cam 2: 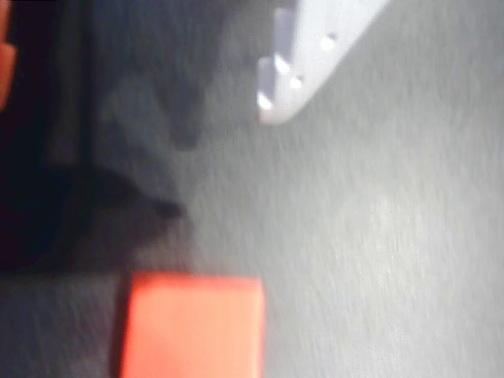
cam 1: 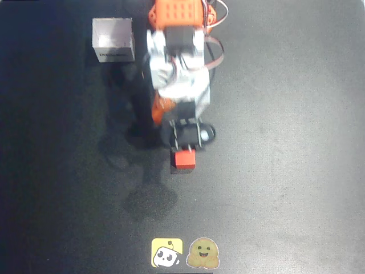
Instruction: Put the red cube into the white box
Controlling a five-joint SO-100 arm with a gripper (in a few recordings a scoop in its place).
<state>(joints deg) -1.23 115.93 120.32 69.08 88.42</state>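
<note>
In the overhead view, the cube (cam 1: 185,158) was seen on the dark surface (cam 1: 285,171), just below the arm's black wrist camera, with the tool's tips well clear of the cube. The box (cam 1: 113,39) sat well apart, up at the upper left beside the arm's base. Whether the tool was spread or closed could not be told here; the wrist hid its tips.

In the wrist view, the cube (cam 2: 191,324) was caught at the bottom edge, blurred, with one white finger (cam 2: 303,63) up at the top, well clear of it. No grip on the cube was shown. The approach step was judged to be in hand: the tool would need to be lowered squarely so the cube's flat sides are straddled before closing.
</note>
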